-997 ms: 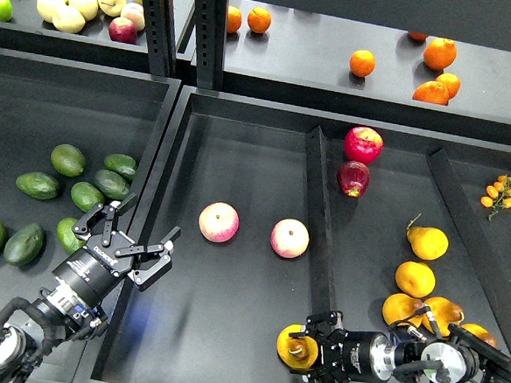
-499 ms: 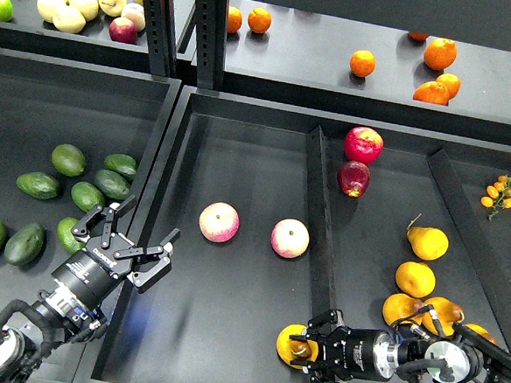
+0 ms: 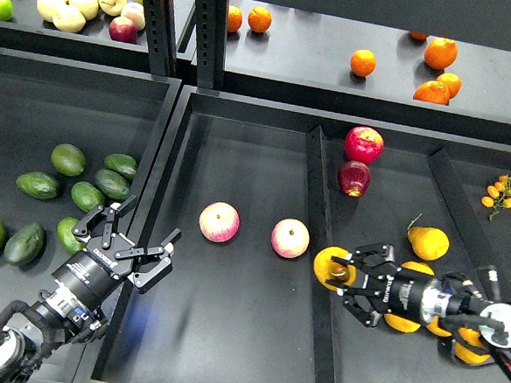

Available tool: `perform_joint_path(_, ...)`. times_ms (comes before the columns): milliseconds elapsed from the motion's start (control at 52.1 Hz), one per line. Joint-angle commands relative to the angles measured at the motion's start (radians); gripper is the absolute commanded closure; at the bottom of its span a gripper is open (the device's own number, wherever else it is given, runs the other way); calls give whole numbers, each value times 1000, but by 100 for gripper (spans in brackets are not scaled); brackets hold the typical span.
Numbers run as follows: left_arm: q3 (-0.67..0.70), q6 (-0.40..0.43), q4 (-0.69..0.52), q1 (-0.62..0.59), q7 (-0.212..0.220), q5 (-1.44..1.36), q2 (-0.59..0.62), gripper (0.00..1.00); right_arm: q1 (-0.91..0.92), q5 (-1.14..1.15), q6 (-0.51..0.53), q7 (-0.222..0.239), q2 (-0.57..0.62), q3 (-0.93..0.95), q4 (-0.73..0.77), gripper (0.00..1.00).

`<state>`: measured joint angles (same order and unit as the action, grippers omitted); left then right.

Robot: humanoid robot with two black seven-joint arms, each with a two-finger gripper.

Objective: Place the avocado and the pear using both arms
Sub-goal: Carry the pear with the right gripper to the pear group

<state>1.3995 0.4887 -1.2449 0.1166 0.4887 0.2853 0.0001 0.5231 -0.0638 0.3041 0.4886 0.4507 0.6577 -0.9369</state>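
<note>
- From my head, looking down, I see my left pincer (image 3: 128, 233) with its fingers spread wide. It holds nothing. It hangs over the wall between the left tray (image 3: 33, 106) and the middle tray (image 3: 228, 330).
- The avocado (image 3: 68, 234), the bright green one, lies in the left tray. It is just beside my left pincer, and my arm hides part of it.
- Darker green avocados (image 3: 87, 195) lie near it in the same tray.
- My right pincer (image 3: 344, 279) grips the pear (image 3: 329, 265). The pear is yellow-orange with a dark hollow at its end. It sits right over the divider (image 3: 318, 240) between the middle tray and the right tray (image 3: 375, 366).
- Two pink apples (image 3: 219, 221) rest in the middle tray, well apart from both pincers.
- More yellow pears (image 3: 428, 243) lie in the right tray, by my right arm.
- Two red fruits (image 3: 363, 144) sit at the far end of the right tray.
- Oranges (image 3: 439, 54) are on the shelf at the back.
</note>
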Motion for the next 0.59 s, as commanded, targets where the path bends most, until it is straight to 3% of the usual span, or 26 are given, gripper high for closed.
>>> perform_joint_path(0,-2,0,-1,2,0,0,0,1,-35,-13,9,0,101,5,-14,76)
perform_joint_path(326,-5,0,-1,2,0,0,0,1,-219,-8,18,0,181,5,-71,75)
perform_joint_path(575,-5,0,-1,3,0,0,0,1,-241,-4,17,0,187,5,-39,73)
